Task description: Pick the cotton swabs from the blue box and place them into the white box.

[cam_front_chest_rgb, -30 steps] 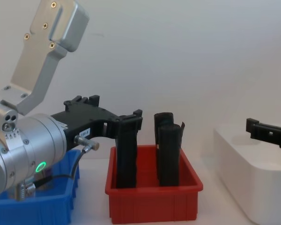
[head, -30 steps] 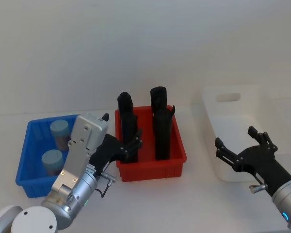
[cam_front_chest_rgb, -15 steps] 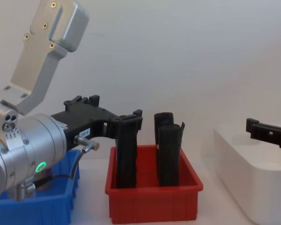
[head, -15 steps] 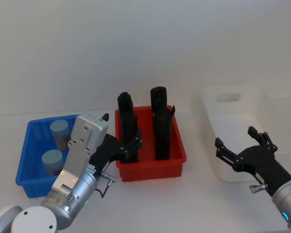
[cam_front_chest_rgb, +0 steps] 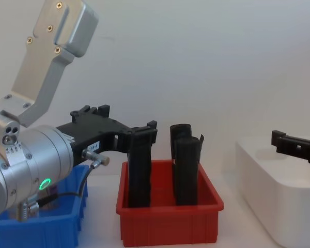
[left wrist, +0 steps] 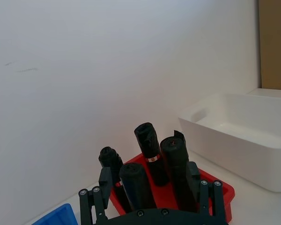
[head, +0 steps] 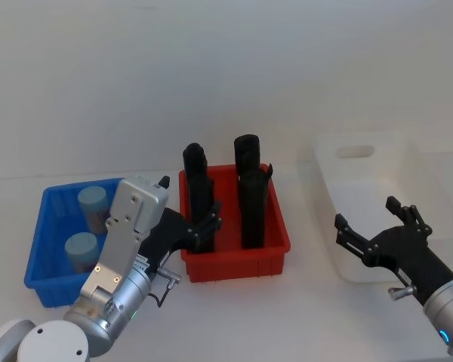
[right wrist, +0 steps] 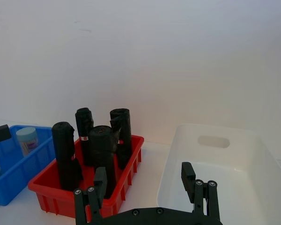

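two clear, pale-lidded jars of cotton swabs (head: pixel 92 202) (head: pixel 81 249) stand upright in the bright blue plastic box (head: pixel 35 260) near the table's left edge, just left of the nearer left gripper (left wrist: pixel 152 197), jaws apart and empty; the right gripper (head: pixel 370 226), also spread, hovers by the glossy white box (head: pixel 326 185).

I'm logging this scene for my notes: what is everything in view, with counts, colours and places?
blue box: one, blue, table's left side.
cotton swab jars: two, clear with pale lids, inside the blue box.
red bin: one, red, centre.
black rolls: four, black, upright in the red bin.
white box: one, white, right side.
table: one, white, under everything.
left end effector: one, black, open, at the red bin's front-left corner.
right end effector: one, black, open, in front of the white box.
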Controlling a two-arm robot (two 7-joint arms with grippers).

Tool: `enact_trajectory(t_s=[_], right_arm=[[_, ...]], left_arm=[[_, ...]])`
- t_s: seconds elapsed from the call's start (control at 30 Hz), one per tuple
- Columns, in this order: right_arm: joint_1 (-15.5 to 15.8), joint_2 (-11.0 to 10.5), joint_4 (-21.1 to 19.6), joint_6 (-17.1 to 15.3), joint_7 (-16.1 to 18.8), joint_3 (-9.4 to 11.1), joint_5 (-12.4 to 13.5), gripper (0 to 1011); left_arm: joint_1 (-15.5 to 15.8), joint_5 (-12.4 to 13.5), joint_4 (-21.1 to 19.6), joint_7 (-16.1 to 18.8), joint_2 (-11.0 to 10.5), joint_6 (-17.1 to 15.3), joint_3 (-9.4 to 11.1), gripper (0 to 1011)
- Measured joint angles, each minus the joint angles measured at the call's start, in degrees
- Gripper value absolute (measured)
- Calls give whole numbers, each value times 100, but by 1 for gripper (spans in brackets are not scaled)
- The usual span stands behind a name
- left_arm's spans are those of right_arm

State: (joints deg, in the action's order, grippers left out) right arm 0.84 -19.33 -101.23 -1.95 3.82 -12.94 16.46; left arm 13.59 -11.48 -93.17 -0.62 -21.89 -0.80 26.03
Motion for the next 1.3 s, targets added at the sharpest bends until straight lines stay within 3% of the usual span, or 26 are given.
enact_trajectory(t_s=[0.83,1.3], right_arm=[[0,0,0,0,0,0,0,1002],[0,0,0,0,0,0,0,1002]], left_arm=[[8,-4,13,-2,9,-15,-8,1004],[174,-99,195,37,114,-351,-110,1004]])
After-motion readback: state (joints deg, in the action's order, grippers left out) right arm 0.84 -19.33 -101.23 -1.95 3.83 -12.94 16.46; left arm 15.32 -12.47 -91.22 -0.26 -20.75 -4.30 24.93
